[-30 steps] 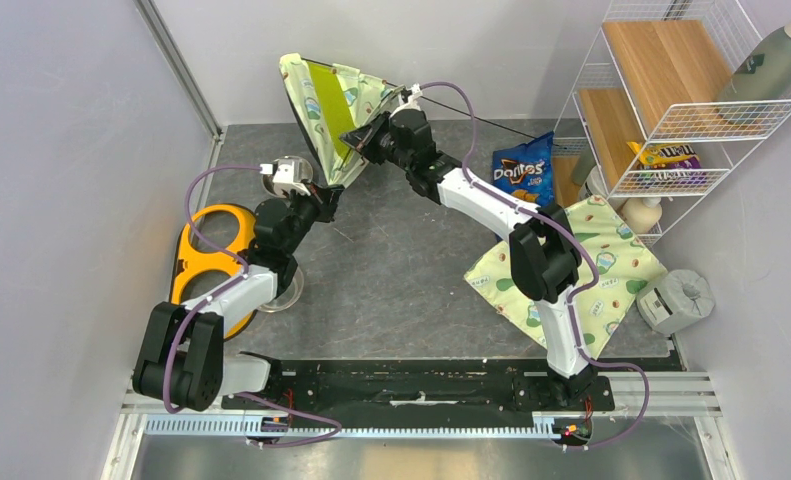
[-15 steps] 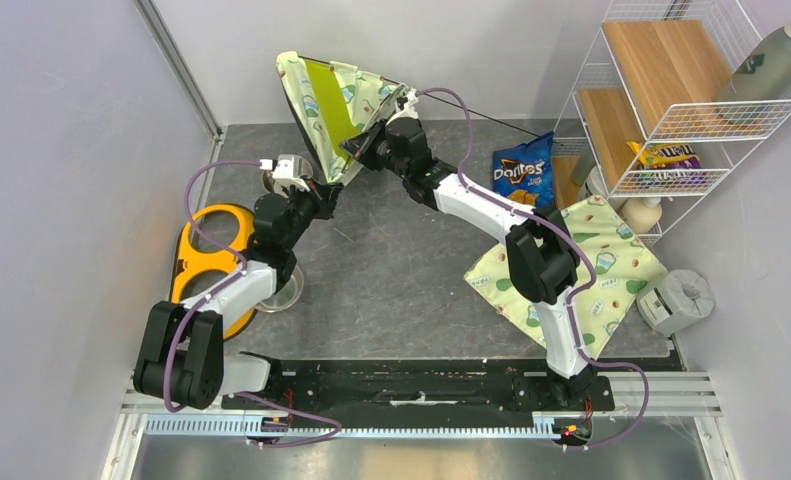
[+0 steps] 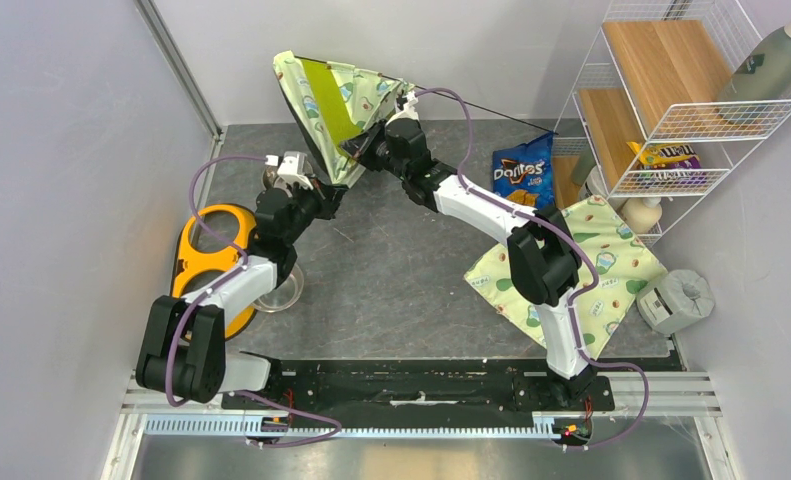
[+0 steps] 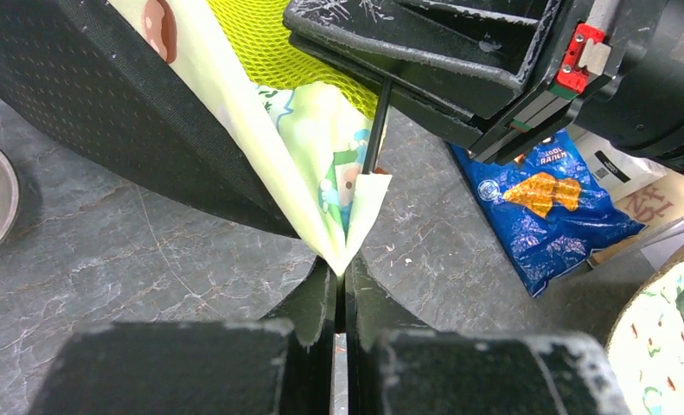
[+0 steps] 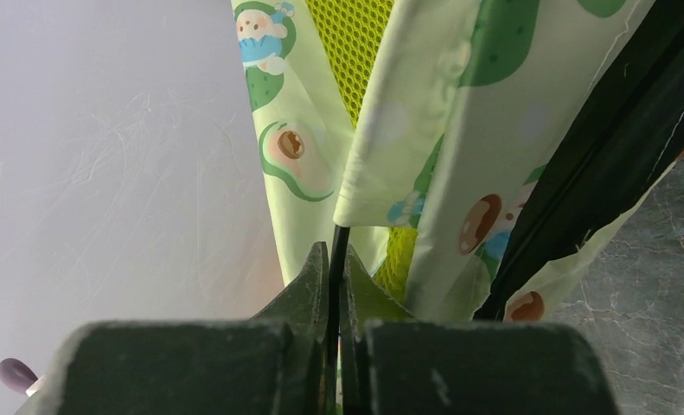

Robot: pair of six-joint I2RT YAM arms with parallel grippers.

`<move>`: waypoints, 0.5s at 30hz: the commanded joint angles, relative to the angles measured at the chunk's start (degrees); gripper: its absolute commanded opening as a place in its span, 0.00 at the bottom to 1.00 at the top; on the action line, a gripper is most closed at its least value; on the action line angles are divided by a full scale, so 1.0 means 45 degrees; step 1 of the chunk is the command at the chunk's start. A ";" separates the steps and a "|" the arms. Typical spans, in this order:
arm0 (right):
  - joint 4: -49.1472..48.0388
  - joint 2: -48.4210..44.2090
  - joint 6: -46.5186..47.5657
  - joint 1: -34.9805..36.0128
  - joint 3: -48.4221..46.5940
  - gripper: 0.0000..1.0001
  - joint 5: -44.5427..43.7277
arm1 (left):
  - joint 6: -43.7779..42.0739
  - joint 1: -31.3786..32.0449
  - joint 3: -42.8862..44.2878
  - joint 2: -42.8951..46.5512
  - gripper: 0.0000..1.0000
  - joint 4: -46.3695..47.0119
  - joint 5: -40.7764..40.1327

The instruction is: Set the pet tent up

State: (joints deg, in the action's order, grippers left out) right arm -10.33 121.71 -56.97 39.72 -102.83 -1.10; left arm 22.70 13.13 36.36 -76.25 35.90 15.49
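Observation:
The pet tent [image 3: 333, 100] hangs half raised at the back of the table, cream avocado-print fabric with a lime mesh panel. My left gripper [image 3: 328, 196] is shut on its lowest fabric corner [image 4: 345, 251], the fingertips pinched together on the cloth. My right gripper [image 3: 359, 150] is shut on a thin black pole [image 5: 337, 246] where it leaves the fabric sleeve [image 5: 407, 147]. The pole's free length [image 3: 501, 113] runs right, above the table. In the left wrist view the right gripper's body [image 4: 459, 60] sits just above the corner, with the pole [image 4: 378, 121] entering the cloth.
A blue Doritos bag [image 3: 524, 168] lies right of the tent. The flat avocado-print pad [image 3: 611, 262] lies at the right, beside a wire shelf [image 3: 671, 90] and a grey roll [image 3: 683, 298]. An orange holder [image 3: 211, 250], a steel bowl [image 3: 269, 178] and a glass bowl [image 3: 287, 290] sit at the left.
Both arms have moved the tent only slightly. The pole's free end has swung up a little. Both grips are unchanged.

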 commanded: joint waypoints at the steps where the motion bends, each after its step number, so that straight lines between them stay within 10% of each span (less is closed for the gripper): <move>1: -0.0669 -0.0380 0.1453 -0.0452 0.0077 0.00 -0.1496 | 0.0159 -0.0026 0.0536 0.0001 0.02 -0.0242 0.0915; 15: -0.0673 -0.0470 0.3419 0.0295 0.0461 0.00 -0.1562 | 0.0307 -0.0026 0.1315 -0.0063 0.02 -0.0865 0.1727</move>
State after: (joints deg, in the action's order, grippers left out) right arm -12.40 121.01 -51.35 41.15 -101.73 -2.55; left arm 23.09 12.71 39.59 -77.06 31.40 18.83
